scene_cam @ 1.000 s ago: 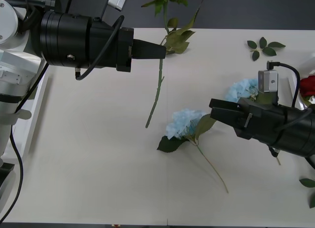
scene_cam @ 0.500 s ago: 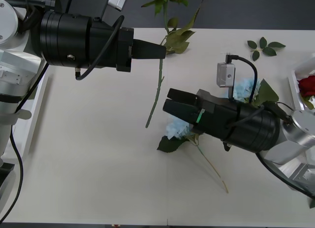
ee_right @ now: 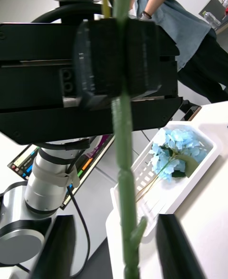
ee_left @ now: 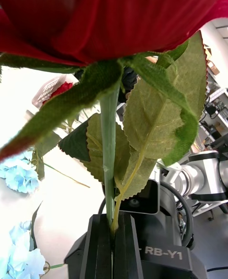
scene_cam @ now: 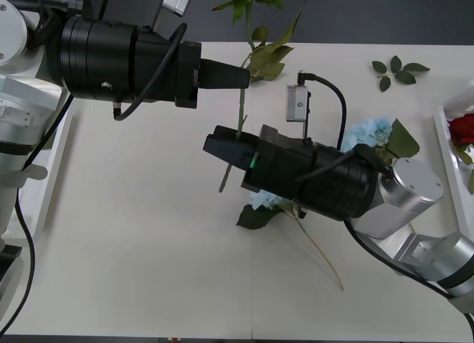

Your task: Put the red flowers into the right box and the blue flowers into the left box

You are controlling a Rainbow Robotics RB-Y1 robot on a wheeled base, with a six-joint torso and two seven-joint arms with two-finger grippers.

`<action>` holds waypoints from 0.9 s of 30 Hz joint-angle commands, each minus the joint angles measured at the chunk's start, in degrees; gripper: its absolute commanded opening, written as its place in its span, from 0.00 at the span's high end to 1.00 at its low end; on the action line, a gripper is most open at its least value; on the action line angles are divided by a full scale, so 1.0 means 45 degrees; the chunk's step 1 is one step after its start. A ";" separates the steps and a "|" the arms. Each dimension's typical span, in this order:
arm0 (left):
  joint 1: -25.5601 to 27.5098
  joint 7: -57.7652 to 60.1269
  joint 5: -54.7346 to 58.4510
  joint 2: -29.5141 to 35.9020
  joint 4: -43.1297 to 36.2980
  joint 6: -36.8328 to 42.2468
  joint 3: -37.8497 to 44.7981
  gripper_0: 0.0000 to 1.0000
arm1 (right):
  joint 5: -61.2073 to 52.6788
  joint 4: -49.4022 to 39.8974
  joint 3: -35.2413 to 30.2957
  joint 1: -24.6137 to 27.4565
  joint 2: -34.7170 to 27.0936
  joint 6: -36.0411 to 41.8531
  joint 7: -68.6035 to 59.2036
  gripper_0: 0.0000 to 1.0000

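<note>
Right gripper [scene_cam: 222, 152] now astride rose stem [scene_cam: 238, 124].

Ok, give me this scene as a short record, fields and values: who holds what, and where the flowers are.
left gripper: shut on the rose stem, over the far side of the table
right gripper: open, fingers either side of the same stem, lower down
blue flowers: two on the table, one partly under the right arm
left box: one blue flower inside
right box: a red flower inside
</note>
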 commanded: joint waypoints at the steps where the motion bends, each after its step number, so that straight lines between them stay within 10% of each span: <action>1: -0.0333 -0.0312 0.0108 0.0009 -0.0186 -0.0149 0.0100 1.00 | 0.0000 0.0147 0.0005 -0.0396 0.0282 0.0044 0.0356 1.00; 5: -0.0333 -0.0312 0.0108 0.0009 -0.0186 -0.0149 0.0100 1.00 | 0.0000 0.0264 0.0005 -0.0475 0.0341 0.0024 0.0356 1.00; 6: -0.0333 -0.0312 0.0108 0.0009 -0.0186 -0.0149 0.0100 0.85 | 0.0000 0.0264 0.0005 -0.0475 0.0341 0.0024 0.0356 1.00; 7: -0.0333 -0.0312 0.0108 0.0009 -0.0186 -0.0149 0.0100 0.47 | 0.0000 0.0264 0.0005 -0.0475 0.0321 0.0044 0.0356 1.00; 10: -0.0333 -0.0312 0.0108 0.0009 -0.0186 -0.0149 0.0100 0.00 | 0.0000 0.0264 0.0005 -0.0475 0.0243 0.0024 0.0356 1.00; 27: -0.0333 -0.0312 0.0108 0.0009 -0.0186 -0.0149 0.0100 0.00 | -0.0684 0.0264 -0.0171 -0.0572 -0.0772 0.0219 0.0356 1.00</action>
